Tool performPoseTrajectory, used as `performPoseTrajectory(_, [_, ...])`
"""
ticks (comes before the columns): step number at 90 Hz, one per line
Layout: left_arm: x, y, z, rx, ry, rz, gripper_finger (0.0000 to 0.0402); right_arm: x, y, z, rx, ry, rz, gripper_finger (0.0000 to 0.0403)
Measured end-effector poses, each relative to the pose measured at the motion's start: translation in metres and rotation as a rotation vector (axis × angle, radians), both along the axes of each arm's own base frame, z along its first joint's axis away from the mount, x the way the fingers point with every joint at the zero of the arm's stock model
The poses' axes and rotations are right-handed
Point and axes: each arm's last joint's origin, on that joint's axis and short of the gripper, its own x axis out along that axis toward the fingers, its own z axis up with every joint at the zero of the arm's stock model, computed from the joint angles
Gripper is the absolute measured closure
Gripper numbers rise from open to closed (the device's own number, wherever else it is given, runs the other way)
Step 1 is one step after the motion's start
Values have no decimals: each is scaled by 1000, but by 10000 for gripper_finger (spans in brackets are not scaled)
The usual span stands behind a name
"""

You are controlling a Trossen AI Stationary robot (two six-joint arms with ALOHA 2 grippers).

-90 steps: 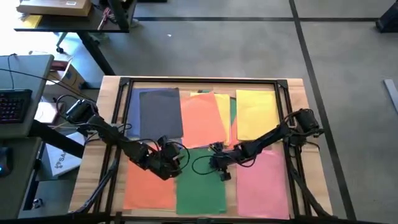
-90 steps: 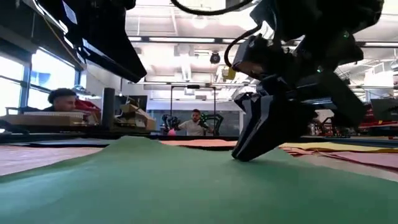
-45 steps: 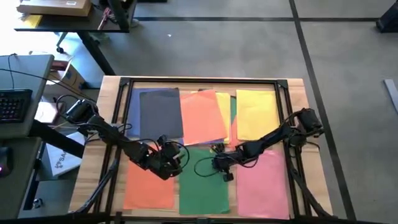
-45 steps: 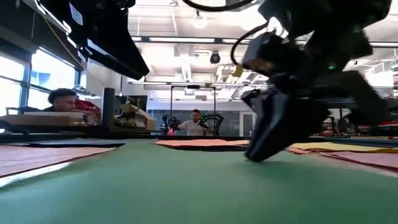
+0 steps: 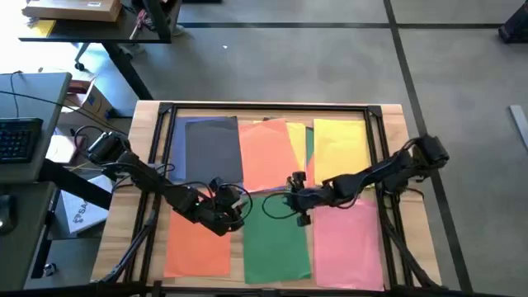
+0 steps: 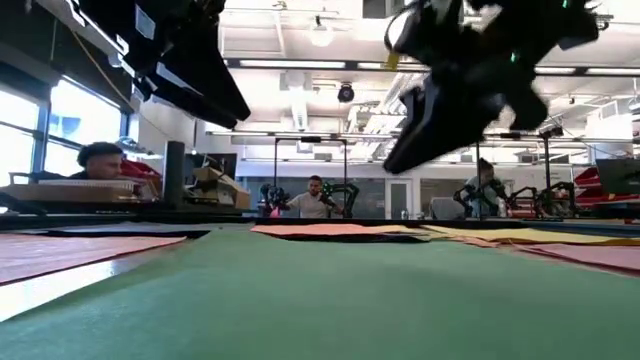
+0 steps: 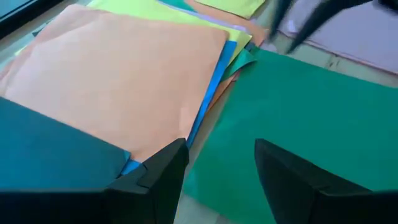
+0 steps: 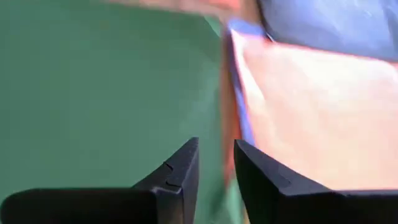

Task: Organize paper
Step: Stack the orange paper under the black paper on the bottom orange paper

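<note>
- Green paper lies flat at the near middle of the wooden counter, between an orange sheet and a pink sheet.
- Across the far half lie a dark grey sheet, an orange sheet and a yellow sheet, overlapping.
- Right pincer hangs above the green paper's far edge, lifted clear of it; fingers narrowly parted, holding nothing.
- Left pincer sits at the green paper's left far corner, fingers spread, empty.
- People sit in the room beyond.
</note>
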Motion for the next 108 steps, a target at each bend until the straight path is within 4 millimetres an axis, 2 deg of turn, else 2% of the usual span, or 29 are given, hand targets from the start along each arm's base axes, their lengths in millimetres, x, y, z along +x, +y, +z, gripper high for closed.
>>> performPoseTrajectory(8, [3, -1, -6, 8, 13, -3, 223, 1, -10, -11, -40, 33, 0, 284])
performPoseTrajectory(17, [10, 1, -18, 6, 50, -7, 223, 5, -14, -22, -66, 65, 83, 255])
performPoseTrajectory(25, [16, 4, -28, -26, 76, -9, 223, 9, -9, -29, -25, 64, 171, 230])
performPoseTrajectory(34, [22, 5, -35, -55, 86, -27, 223, 11, 4, -34, 95, 44, 226, 213])
performPoseTrajectory(48, [26, 4, -35, -59, 79, -62, 223, 8, 29, -48, 146, 49, 220, 211])
performPoseTrajectory(56, [27, 4, -35, -56, 85, -85, 223, 9, 39, -58, 163, 29, 152, 211])
performPoseTrajectory(68, [27, 3, -35, -76, 89, -100, 223, 12, 43, -67, 218, 9, 0, 211])
performPoseTrajectory(78, [27, 3, -35, -84, 87, -102, 223, 13, 43, -67, 259, 12, -61, 211])
performPoseTrajectory(108, [28, 2, -34, -96, 75, -94, 223, 16, 51, -60, 262, 14, -43, 211])
